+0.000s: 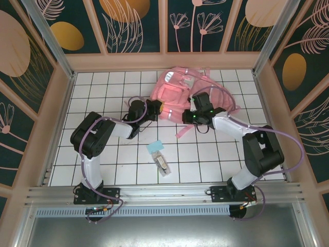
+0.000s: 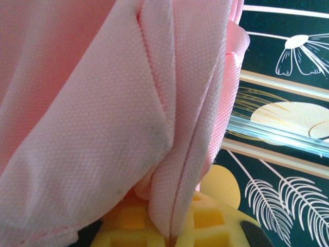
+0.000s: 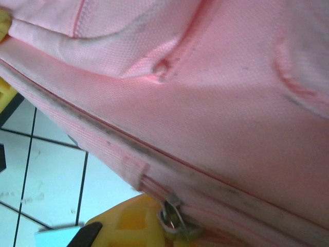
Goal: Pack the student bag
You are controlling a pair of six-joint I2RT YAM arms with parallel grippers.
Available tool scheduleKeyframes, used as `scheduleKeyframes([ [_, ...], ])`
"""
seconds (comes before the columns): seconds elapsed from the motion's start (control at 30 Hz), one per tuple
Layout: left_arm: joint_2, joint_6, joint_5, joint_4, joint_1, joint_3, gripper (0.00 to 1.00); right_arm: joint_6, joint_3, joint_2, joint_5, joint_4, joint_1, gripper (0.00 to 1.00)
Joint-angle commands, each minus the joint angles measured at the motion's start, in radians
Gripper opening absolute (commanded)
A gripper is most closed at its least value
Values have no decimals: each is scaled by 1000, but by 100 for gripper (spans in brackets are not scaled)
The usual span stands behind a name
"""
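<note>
Left fingers (image 2: 128,224), right fingers (image 3: 131,222) — tight on one student bag (image 1: 175,95)

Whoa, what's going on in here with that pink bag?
Two robot arms are working on a pink student bag lying on the tiled table's far side. The left gripper has its jaws shut on a fold of fabric at the bag's left edge. The right gripper has its jaws shut on the bag's near edge, right at a zipper pull. A small blue item and a clear packet lie nearer the arms, not packed yet.
</note>
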Motion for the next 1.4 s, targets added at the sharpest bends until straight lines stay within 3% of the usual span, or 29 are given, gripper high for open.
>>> scheduleKeyframes([
  [0.0,-37,58,-177,26,118,0,0,-43,-51,-87,-13,-319,-129,0],
  [0.17,-20,86,-183,4,137,6,0,-4,-80,-139,-222,-317,-182,0],
  [0.43,-14,130,-135,-12,201,13,0,-58,-103,-151,-138,-365,-336,0],
  [0.7,15,224,-80,-108,287,97,0,-26,-93,-152,-124,-368,-336,0],
  [0.83,86,322,-53,-214,316,265,0,48,-125,-153,-240,-297,-249,0],
  [1.07,211,405,28,-320,317,475,1,308,-127,-35,-518,50,-23,0],
  [1.13,244,441,81,-378,317,539,13,347,-91,20,-542,112,15,0],
  [1.27,195,434,137,-372,317,472,59,375,36,146,-540,186,80,0],
  [1.37,77,454,144,-378,317,343,71,404,121,219,-519,256,88,0],
])
